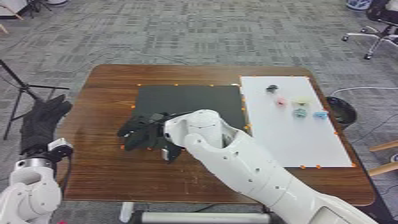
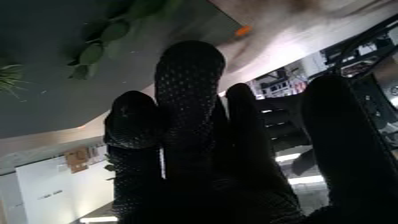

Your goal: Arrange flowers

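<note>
Fingers straight and holding nothing, my black-gloved right hand [image 1: 140, 133] hovers near a green leafy sprig [image 2: 91, 53] on the dark rectangular mat [image 1: 188, 98]; a low sideways sweep could bend or drag its leaves.
</note>
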You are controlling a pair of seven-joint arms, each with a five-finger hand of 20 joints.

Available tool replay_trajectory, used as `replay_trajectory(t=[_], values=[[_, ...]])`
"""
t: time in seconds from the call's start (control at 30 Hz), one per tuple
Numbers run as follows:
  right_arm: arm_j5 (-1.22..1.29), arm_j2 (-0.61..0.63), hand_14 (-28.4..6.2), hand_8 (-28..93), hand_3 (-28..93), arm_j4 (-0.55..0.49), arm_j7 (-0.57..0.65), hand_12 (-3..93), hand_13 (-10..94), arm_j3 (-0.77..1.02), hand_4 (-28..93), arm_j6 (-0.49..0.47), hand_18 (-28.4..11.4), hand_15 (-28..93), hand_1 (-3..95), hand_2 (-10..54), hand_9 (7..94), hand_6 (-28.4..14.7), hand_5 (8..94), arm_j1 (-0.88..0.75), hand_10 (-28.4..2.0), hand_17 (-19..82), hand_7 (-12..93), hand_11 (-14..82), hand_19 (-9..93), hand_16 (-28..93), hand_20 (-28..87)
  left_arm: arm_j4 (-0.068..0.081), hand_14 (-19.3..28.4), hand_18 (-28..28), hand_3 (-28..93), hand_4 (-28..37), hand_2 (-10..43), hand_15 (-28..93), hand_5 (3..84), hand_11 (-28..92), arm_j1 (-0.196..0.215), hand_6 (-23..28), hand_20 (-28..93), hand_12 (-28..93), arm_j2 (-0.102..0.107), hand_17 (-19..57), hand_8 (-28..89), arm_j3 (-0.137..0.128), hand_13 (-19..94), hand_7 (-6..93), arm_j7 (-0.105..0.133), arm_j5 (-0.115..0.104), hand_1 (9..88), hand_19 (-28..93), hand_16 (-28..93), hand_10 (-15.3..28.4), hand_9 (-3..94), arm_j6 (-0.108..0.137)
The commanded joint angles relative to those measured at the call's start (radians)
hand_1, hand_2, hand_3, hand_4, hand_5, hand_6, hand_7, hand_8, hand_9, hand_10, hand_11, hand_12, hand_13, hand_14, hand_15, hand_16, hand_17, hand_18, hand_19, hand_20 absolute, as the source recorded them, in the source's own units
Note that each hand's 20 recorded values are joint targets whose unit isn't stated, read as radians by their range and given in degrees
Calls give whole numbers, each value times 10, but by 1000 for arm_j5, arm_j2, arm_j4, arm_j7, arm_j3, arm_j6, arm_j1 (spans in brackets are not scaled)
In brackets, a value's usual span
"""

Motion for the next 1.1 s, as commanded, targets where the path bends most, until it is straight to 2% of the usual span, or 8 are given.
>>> replay_trajectory(t=[0.03, 0.13, 0.23, 0.33, 0.7, 1.1], values=[[-91, -27, -96, -46, 578, 15, -21, 62, 752, 18, -106, -44, -186, 632, 301, 105, 337, -59, 394, -5, -75, 485, 11, 26, 911, 274, 465, 1, 203, 119, 655, -283, 215, 186, 542, 180, -4, 60, 145, 115, -16, 30, -60, -11, 381, 90, -10, 12, 179, 96, -3, 170, 506, -16], [-121, -38, -96, -45, 565, 26, -25, 61, 752, 30, -103, -63, -185, 636, 309, 105, 337, -59, 393, -8, -75, 485, 9, 26, 914, 270, 462, 1, 209, 120, 658, -283, 216, 190, 544, 178, -5, 65, 144, 111, -21, 30, -59, -15, 378, 85, -13, 17, 178, 97, -6, 175, 506, -20], [-134, -35, -95, -45, 545, 28, -19, 58, 755, 27, -102, -77, -186, 642, 318, 105, 330, -59, 386, 0, -68, 490, 2, 23, 921, 269, 461, 1, 217, 122, 661, -283, 216, 188, 548, 169, -6, 73, 144, 104, -22, 28, -59, -16, 371, 76, -14, 19, 179, 99, -12, 198, 501, -21], [-149, -25, -94, -44, 514, 28, -25, 56, 755, 22, -92, -91, -187, 645, 330, 106, 328, -58, 385, 10, -67, 491, 0, 23, 924, 267, 457, 1, 222, 123, 667, -283, 215, 188, 553, 164, -5, 77, 142, 101, -18, 26, -57, -12, 367, 70, -11, 14, 176, 101, -16, 205, 498, -18], [-64, 71, -90, -50, 529, -6, 29, 62, 766, -37, -83, -72, -186, 644, 305, 103, 369, -57, 421, 101, -90, 497, 25, 36, 930, 268, 455, 1, 197, 119, 665, -283, 212, 189, 535, 186, -1, 58, 140, 110, -4, 29, -54, -2, 372, 86, -4, 0, 176, 97, -14, 166, 494, -8], [24, 112, -88, -55, 555, -50, 50, 70, 774, -72, -94, -48, -187, 641, 288, 97, 380, -54, 429, 128, -91, 503, 38, 38, 932, 272, 459, 1, 197, 117, 663, -283, 213, 183, 531, 183, -1, 63, 144, 106, -7, 33, -63, -4, 373, 89, -5, 2, 175, 93, -8, 171, 490, -9]])
